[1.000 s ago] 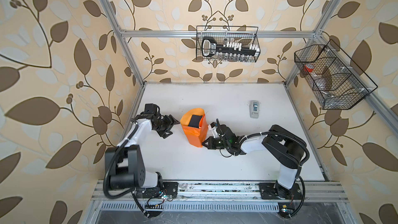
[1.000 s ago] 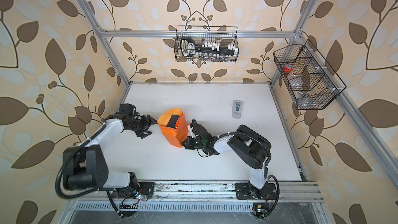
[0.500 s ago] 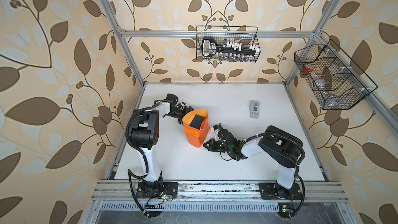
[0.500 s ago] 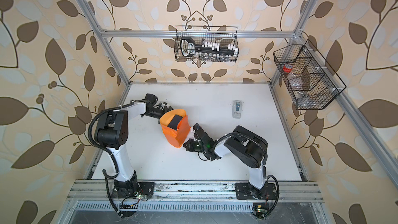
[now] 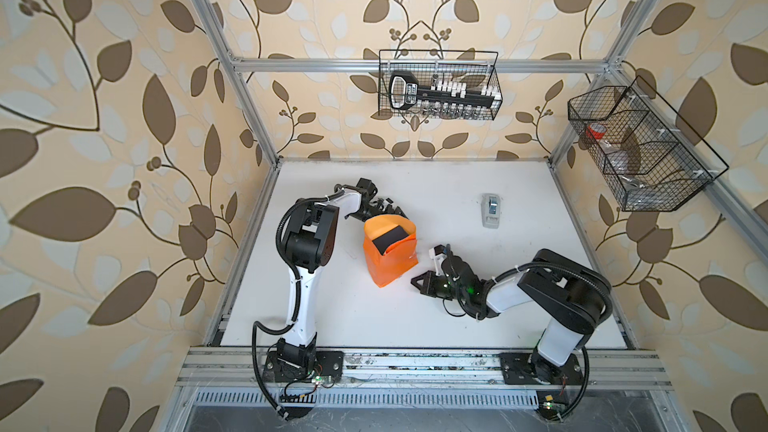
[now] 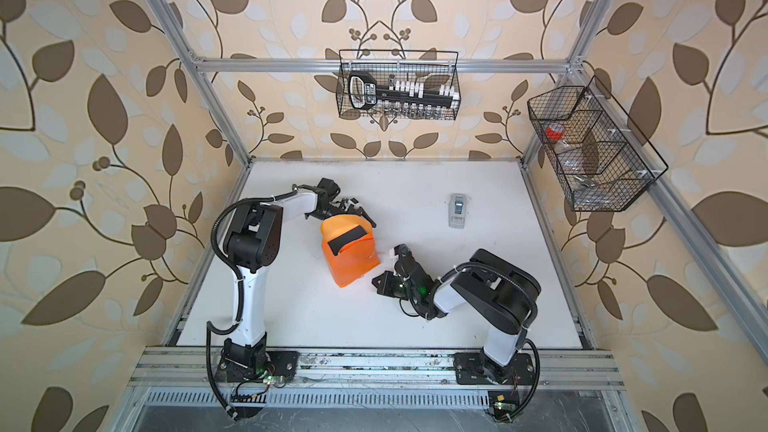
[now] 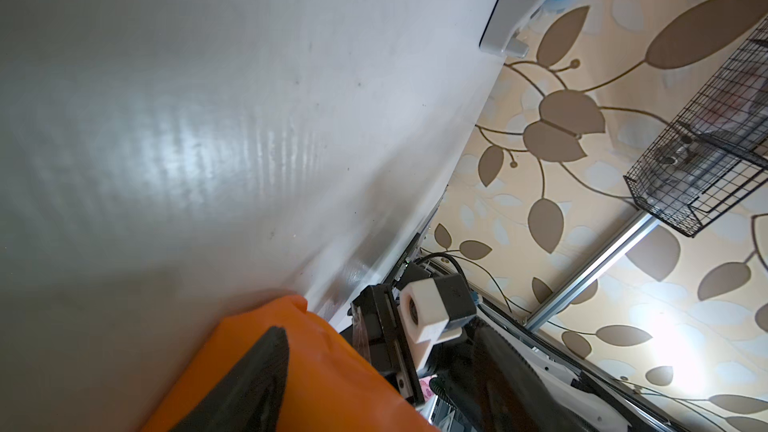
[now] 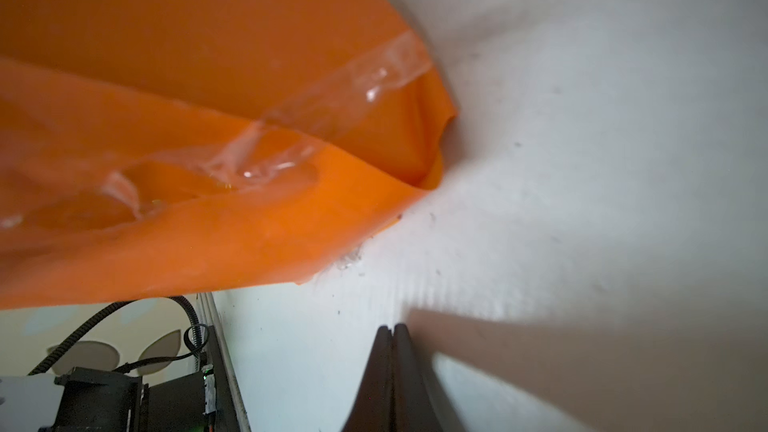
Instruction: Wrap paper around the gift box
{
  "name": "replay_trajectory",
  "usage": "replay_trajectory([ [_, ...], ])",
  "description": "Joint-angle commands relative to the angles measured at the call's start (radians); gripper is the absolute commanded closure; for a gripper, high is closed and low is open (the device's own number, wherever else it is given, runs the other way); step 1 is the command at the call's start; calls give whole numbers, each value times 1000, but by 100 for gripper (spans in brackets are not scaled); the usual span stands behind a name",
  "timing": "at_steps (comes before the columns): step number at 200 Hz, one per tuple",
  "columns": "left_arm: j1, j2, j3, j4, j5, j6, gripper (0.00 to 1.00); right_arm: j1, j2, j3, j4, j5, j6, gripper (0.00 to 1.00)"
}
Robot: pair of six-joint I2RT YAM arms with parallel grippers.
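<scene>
Gift box (image 5: 390, 238) sits on the surface (image 5: 457, 326), sleeved in the paper (image 5: 386, 268); far end open, black showing. Left gripper (image 5: 385, 206) low at that end, jaws apart, elbow bent high, likely placed to fold the flaps in. Right gripper (image 5: 417, 282) lies low just beside the paper, jaws together, not touching it.

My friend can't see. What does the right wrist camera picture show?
Folded orange paper, stuck with a strip of clear tape, lies on a white table. The right pincer, shut, points at it without touching.
</scene>
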Motion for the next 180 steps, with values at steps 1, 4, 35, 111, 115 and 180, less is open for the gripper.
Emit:
replay_trajectory([
  [1, -37, 3, 45, -10, 33, -21, 28, -46, -97, -93, -29, 40, -9, 94],
  [4, -42, 5, 47, -6, 33, -23, 28, -53, -111, -104, -36, 41, -12, 94],
  [35, -106, 18, 84, -17, 28, -28, 27, -105, -296, -175, -166, 75, -89, 92],
  [111, -58, -175, 219, -154, -375, -73, 17, -256, -837, -110, -614, 180, -265, 48],
  [115, -51, -193, 221, -157, -396, -79, 16, -261, -856, -105, -616, 172, -274, 46],
  [180, 4, -563, 153, -332, -818, -48, 1, -285, -732, 179, -718, 13, -428, 33],
])
